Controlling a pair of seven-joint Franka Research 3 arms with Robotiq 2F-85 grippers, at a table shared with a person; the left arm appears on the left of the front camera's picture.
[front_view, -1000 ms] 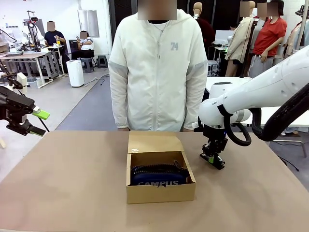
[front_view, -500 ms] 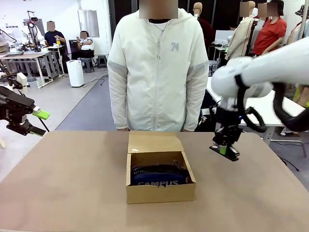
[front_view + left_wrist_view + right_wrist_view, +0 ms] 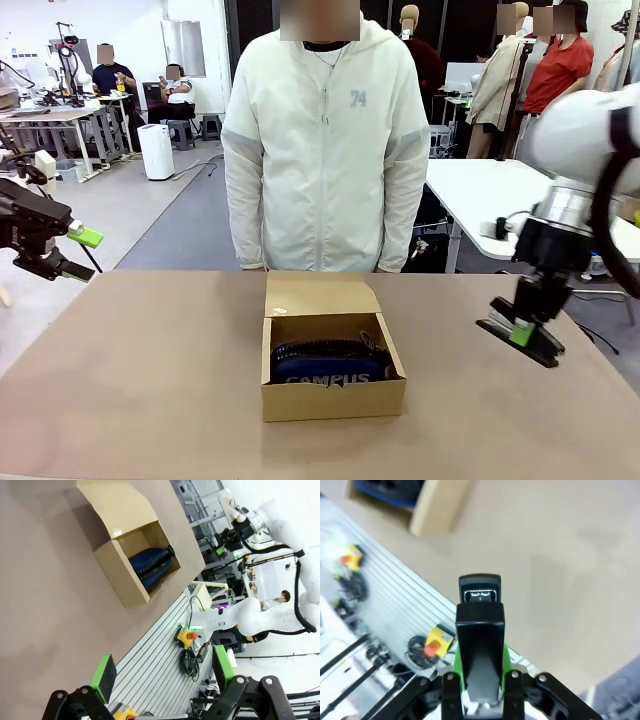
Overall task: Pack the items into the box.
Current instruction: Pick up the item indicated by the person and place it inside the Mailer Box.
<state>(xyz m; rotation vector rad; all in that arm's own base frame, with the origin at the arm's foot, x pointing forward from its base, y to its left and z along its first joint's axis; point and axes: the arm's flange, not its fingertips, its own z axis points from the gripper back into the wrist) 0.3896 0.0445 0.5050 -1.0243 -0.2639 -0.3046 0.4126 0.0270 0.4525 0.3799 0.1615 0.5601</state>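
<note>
The brown cardboard box [image 3: 333,396] sits mid-table with its lid flap folded back toward the person. Inside lies the navy "CAMPUS" pouch [image 3: 330,366], with a black zip edge on top. My right gripper [image 3: 522,330] is shut on the small black stapler [image 3: 524,340] and holds it above the table, well right of the box. In the right wrist view the stapler [image 3: 479,625] stands between the green pads, with the box corner [image 3: 437,505] far off. My left gripper [image 3: 85,253] hangs open at the table's left edge, with nothing between its fingers [image 3: 104,676]. The utility knife is out of view.
A person in a white jacket [image 3: 325,150] stands at the far side, right behind the box. The left wrist view looks down on the box [image 3: 122,577], the pouch [image 3: 152,565] and the table's front rail. Bare tabletop lies on both sides of the box.
My right gripper, holding the stapler, has risen from the table beside the box's right side and swung to the right, away from the box. The left arm has not moved.
</note>
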